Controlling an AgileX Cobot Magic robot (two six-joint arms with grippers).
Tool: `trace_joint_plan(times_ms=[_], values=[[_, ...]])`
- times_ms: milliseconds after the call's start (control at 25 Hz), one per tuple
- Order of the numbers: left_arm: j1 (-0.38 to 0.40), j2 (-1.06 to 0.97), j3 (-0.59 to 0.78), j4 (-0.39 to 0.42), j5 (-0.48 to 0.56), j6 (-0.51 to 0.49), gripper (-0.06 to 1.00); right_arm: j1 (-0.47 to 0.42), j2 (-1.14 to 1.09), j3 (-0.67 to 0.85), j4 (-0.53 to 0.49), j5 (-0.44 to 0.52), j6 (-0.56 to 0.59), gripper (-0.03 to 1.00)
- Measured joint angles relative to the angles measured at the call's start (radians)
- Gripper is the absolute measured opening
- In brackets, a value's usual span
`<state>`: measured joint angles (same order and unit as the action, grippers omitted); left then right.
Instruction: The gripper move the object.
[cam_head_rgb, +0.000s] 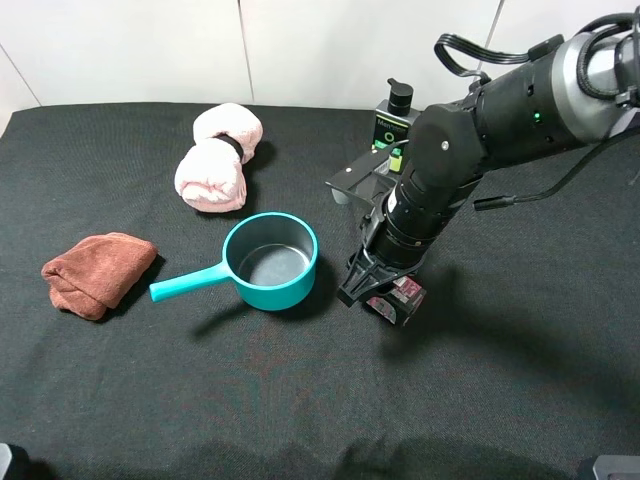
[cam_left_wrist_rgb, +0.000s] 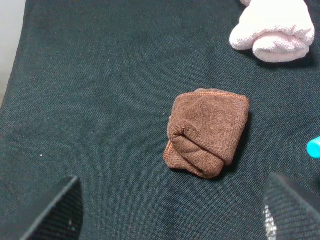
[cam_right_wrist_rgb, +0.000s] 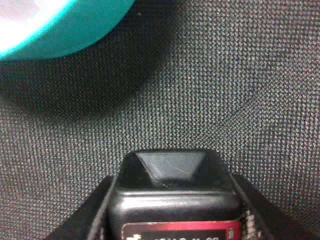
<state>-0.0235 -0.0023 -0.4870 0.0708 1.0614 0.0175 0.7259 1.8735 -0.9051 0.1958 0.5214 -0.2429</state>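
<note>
right pincer clamped on small black box sides; looks light, rigid, smooth plastic, maybe slippery.

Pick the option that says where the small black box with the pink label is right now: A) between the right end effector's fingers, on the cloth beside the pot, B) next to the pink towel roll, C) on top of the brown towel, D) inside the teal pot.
A: the small black box sits between the fingers of the right end effector, on the black cloth just right of the teal pot.
</note>
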Motion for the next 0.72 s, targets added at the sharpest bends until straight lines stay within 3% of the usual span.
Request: trace_joint_plan(times_ms=[720], values=[[0.000,0.000,0.000,0.000,0.000,0.000,0.77,0.000,0.000,0.000,0.010,0.001,-0.003,0.42]])
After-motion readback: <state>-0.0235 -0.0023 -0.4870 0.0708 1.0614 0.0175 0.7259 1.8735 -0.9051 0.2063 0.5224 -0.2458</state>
